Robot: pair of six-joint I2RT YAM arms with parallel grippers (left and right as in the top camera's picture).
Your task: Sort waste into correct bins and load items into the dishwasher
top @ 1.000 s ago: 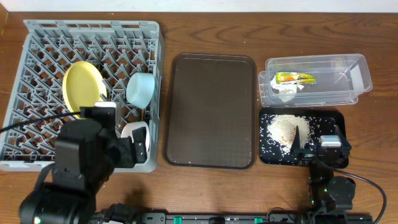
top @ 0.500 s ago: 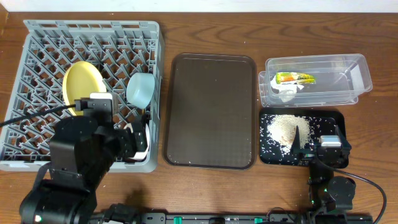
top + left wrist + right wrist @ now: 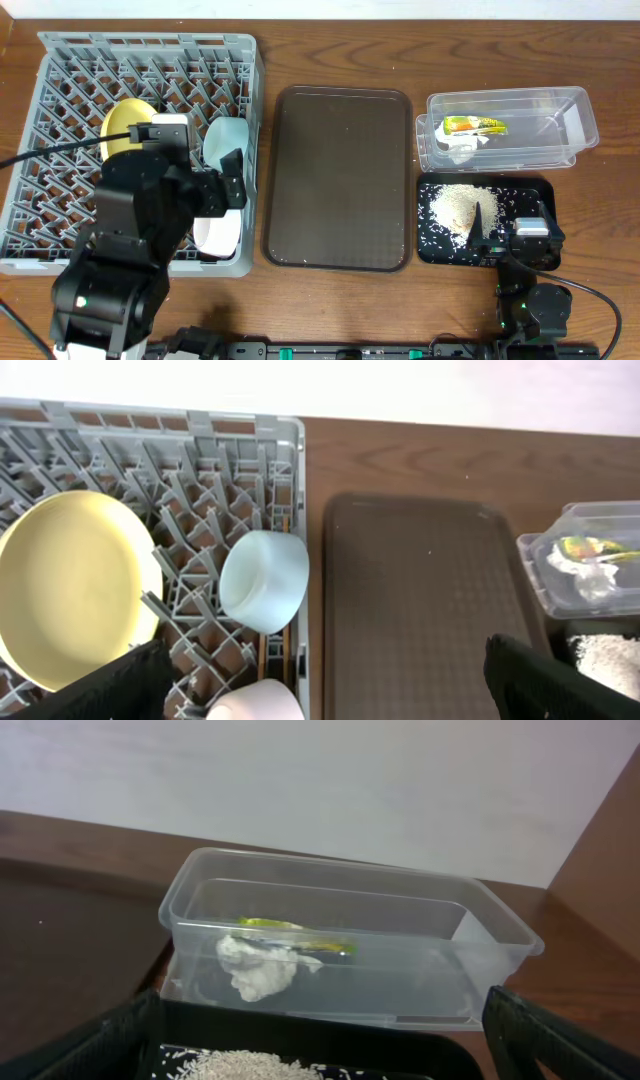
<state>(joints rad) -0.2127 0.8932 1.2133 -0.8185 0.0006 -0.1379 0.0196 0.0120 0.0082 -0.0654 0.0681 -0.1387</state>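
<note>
The grey dish rack [image 3: 60, 60] holds the pale yellow plate [image 3: 122, 122], the light blue bowl [image 3: 226, 138] and the white-pink bowl [image 3: 216, 236]. My left gripper [image 3: 215, 195] hovers over the rack's right side, open and empty. In the left wrist view [image 3: 325, 665] the plate [image 3: 70, 595], blue bowl [image 3: 262, 580], white-pink bowl [image 3: 255, 705] and wooden chopsticks [image 3: 285, 645] show. The clear tub [image 3: 560, 105] holds the wrapper [image 3: 474, 125] and tissue [image 3: 460, 148]. Crumbs [image 3: 455, 205] lie in the black tray [image 3: 535, 190]. My right gripper [image 3: 512, 228] is open above it. The cup is hidden.
The dark brown serving tray [image 3: 340, 180] lies between the rack and the bins. The right wrist view shows the tub [image 3: 350, 945], tissue [image 3: 255, 970], wrapper [image 3: 290, 932] and the black tray's far rim [image 3: 330, 1035].
My left arm has moved toward the far side of the rack, away from the white-pink bowl, which now shows more at the rack's front right. The right arm has not moved.
</note>
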